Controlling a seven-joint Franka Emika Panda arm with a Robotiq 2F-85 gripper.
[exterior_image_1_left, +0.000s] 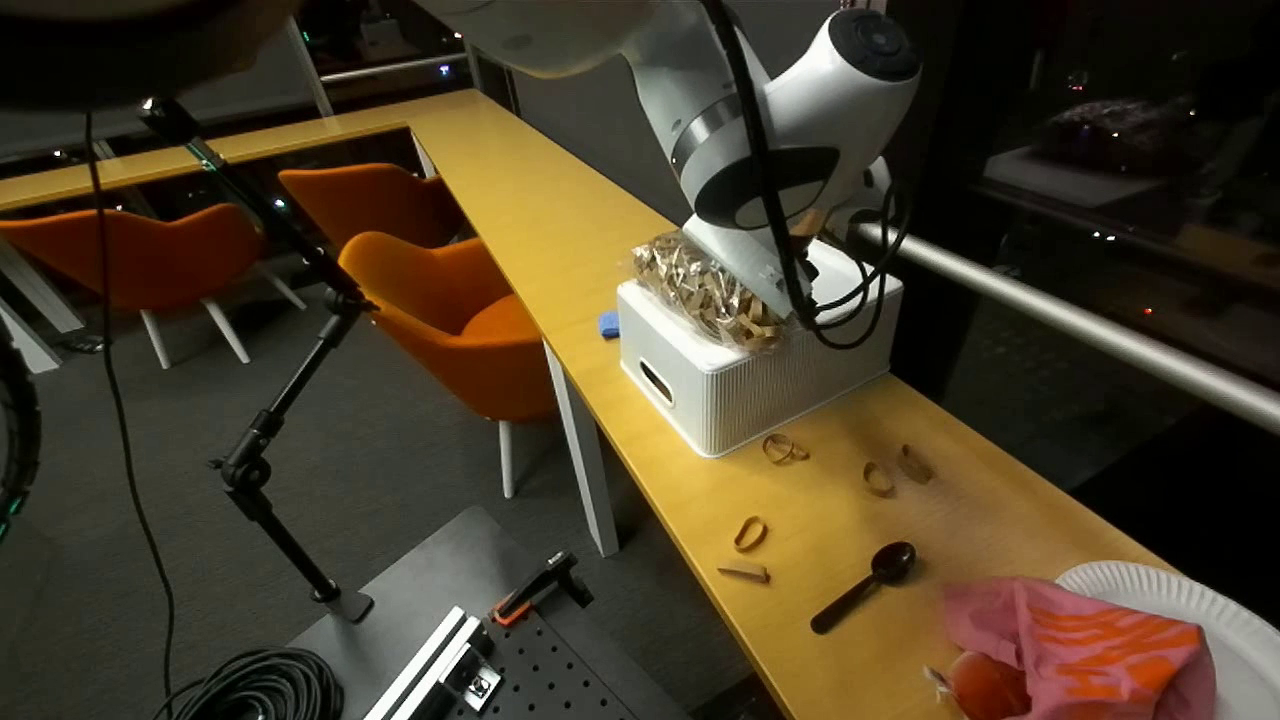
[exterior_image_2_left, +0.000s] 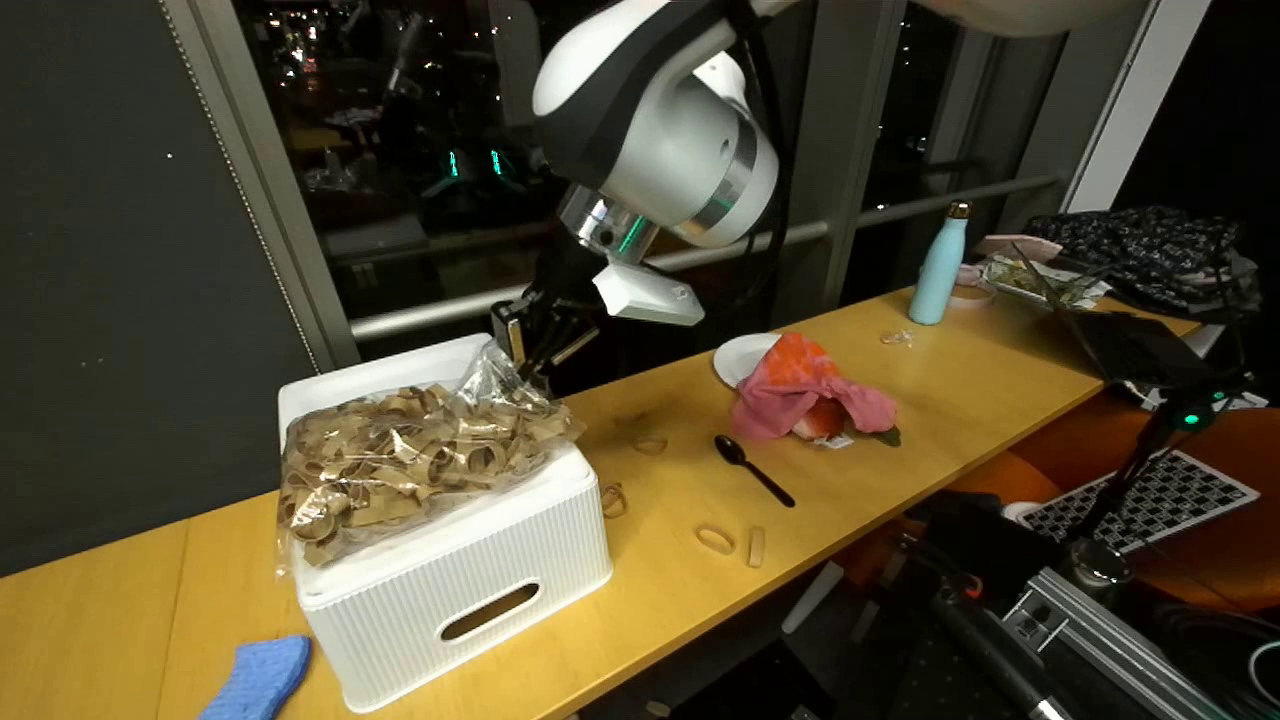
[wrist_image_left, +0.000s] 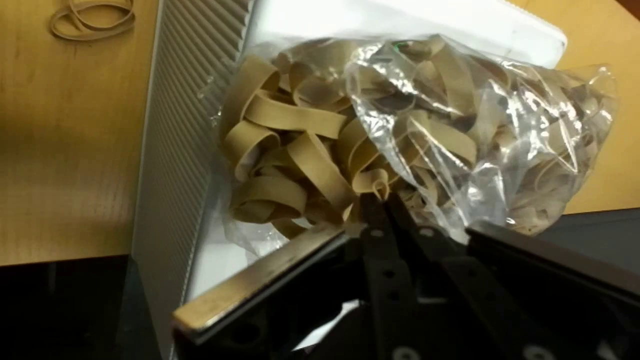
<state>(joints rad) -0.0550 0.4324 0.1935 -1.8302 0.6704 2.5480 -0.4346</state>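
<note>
We see the arm (exterior_image_2_left: 690, 165) angled down over the white box (exterior_image_2_left: 400, 630), its end effector (wrist_image_left: 383, 201) clenched on a rubber band (wrist_image_left: 367, 181), which pokes out just above the open plastic bag of bands (wrist_image_left: 500, 142) lying on the box.

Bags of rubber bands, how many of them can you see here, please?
1: the clear plastic bag of rubber bands lies on top of the white box, with the gripper at it. The white box's inside is mostly hidden, so another could be there.
</note>
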